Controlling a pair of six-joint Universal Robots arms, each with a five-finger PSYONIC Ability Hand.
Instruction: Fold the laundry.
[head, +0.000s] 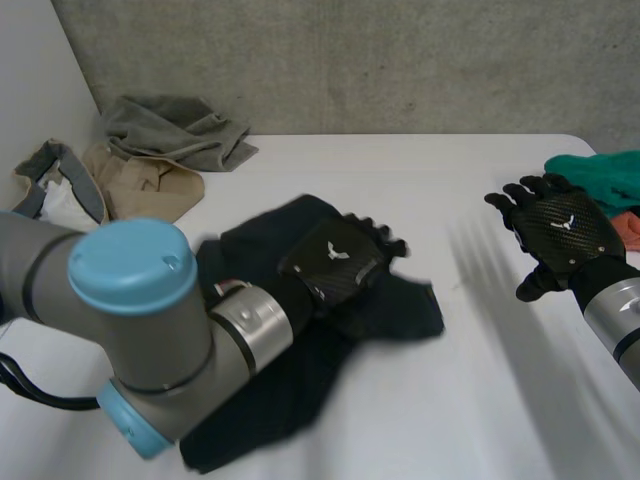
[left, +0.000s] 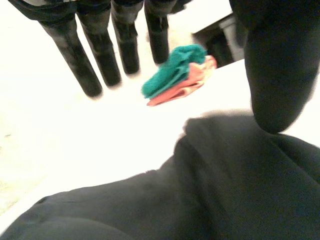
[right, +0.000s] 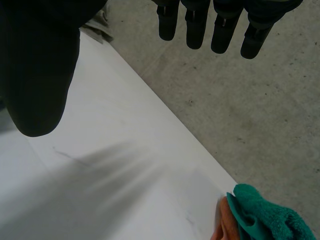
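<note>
Flattening the dark garment (head: 280, 390), crumpled left of centre toward the table's (head: 450, 420) front edge, should precede any fold: lower the left hand (head: 335, 262), poised over it with fingers straight and empty, and bring in the right hand (head: 562, 228), spread wide near the right edge.

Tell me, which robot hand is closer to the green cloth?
Right. The right robot hand is raised just beside the green cloth; the left robot hand is over the dark garment in the middle, farther away.

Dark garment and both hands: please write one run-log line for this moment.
left hand: open, above dark garment | right hand: open, empty | teal cloth: near right hand
</note>
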